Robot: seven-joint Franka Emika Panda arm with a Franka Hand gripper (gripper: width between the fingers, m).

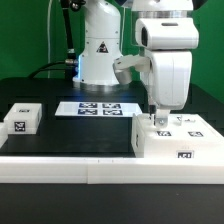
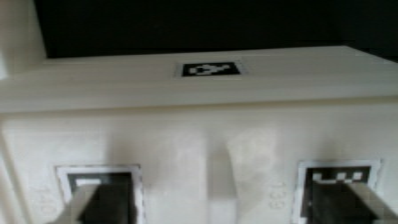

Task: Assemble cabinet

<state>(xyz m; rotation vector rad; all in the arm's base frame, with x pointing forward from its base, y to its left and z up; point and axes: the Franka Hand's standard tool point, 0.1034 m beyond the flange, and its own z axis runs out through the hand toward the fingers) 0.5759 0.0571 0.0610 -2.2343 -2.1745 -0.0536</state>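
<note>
Exterior view: the cabinet box (image 1: 178, 142) stood on the table (image 1: 60, 135) at the exterior view's near right. The small tagged block (image 1: 22, 118) lay well apart at its left, and the marker board (image 1: 100, 108) lay farther back. The gripper (image 1: 157, 121) hung over the box's far left corner.

Wrist view: the jaws were partly open over the white box, near one tag (image 2: 210, 69).

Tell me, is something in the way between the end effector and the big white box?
Nothing visible is. The end effector hangs right over the big white box with its fingers apart, and the wrist view shows only the box's own top between them.
</note>
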